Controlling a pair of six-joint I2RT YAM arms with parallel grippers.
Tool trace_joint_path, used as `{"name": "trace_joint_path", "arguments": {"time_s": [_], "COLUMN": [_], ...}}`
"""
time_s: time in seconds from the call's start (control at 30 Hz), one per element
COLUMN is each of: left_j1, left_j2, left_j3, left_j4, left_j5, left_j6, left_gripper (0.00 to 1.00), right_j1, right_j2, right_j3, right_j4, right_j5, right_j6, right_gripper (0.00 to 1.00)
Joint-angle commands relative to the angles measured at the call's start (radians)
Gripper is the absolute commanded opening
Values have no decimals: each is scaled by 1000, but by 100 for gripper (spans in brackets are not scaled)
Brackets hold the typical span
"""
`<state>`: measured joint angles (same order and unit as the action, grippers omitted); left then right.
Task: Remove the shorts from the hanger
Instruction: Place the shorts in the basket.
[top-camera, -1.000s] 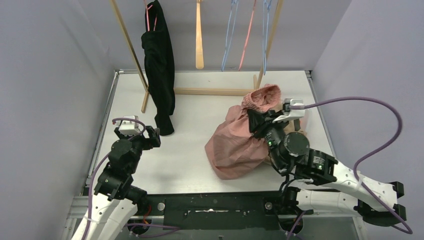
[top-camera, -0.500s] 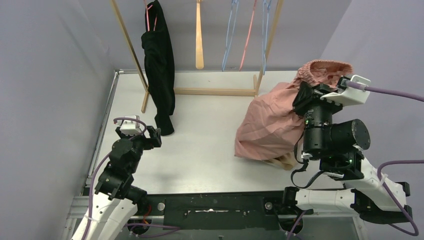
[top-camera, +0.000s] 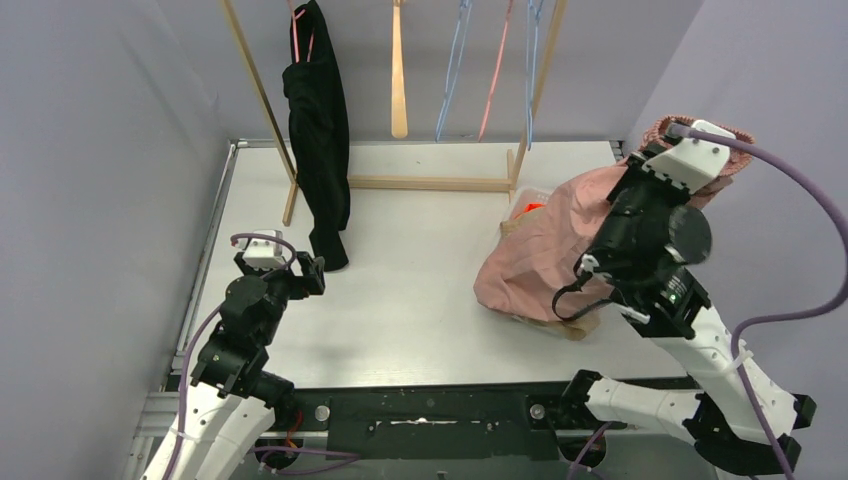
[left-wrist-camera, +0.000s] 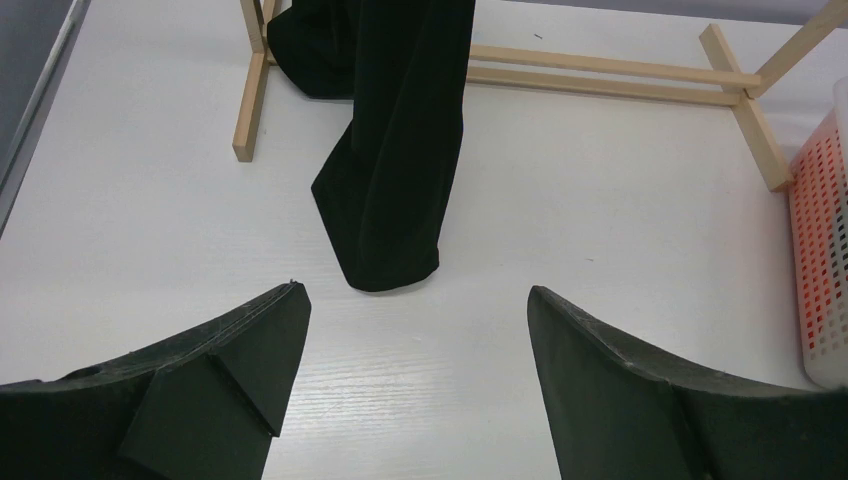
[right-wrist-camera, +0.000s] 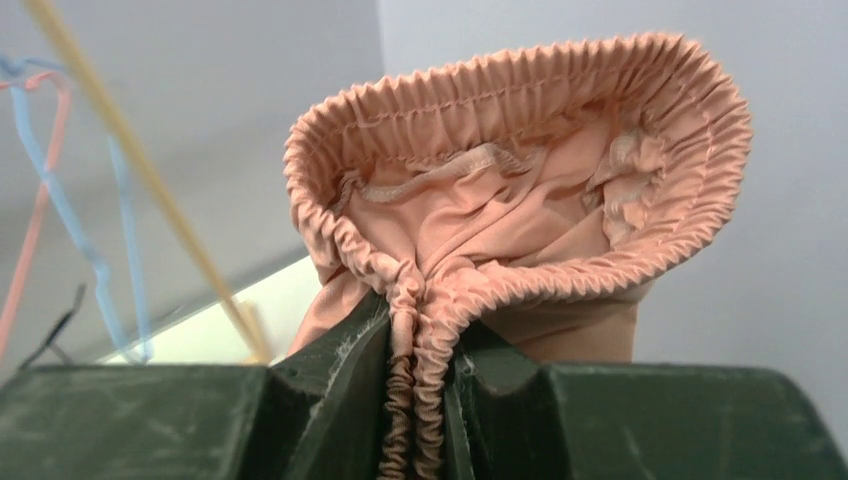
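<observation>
Right arm (top-camera: 650, 250) lifted rightward, right end effector (right-wrist-camera: 415, 400) clamped on pink shorts (top-camera: 540, 250), left end effector (left-wrist-camera: 415, 292) low, wide open

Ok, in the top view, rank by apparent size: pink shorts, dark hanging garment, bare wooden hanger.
Tied first: pink shorts and dark hanging garment, about alike; the pink pair is held up nearer the camera and partly behind the right arm, so unranked.
Last: wooden hanger, clearly smallest.
</observation>
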<state>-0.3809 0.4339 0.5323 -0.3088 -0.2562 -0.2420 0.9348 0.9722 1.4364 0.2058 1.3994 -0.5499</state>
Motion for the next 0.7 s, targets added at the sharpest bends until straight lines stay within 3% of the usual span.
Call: {"name": "trace_joint_path", "arguments": {"time_s": [0.0,0.1,0.17,0.27,0.4,0.53,0.67], "left_j1": [-4,-5,-6,-6,-6,-7,-7], "left_j2": [4,4,1,0,2,-6,-13], "left_j3": [7,6,7,5,2,-2,-2], "left_j4": [69,70,67,66,75,79,79], "left_j5": [18,24,23,20,31,45,46], "left_j6": [15,16,17,17,18,21,21], "left_gripper": [80,80,80,80,80,80,80], "right_j1": [-248,-560,-638,-683,-695,-697,-697], "right_j2": [86,158,123,37,8,14,-21], "right_j3": [68,-7,-145,-361,-509,-490,-352], "right_j4": [-722,-874,-821,-688,-595,-645,-664], "right_j5": [-278,-707,-909,-1049,-1232,-1237,-1277], "right_j6": [621,863,958,1086,1135,1134,1077], "right_gripper": [0,0,0,0,0,0,0]}}
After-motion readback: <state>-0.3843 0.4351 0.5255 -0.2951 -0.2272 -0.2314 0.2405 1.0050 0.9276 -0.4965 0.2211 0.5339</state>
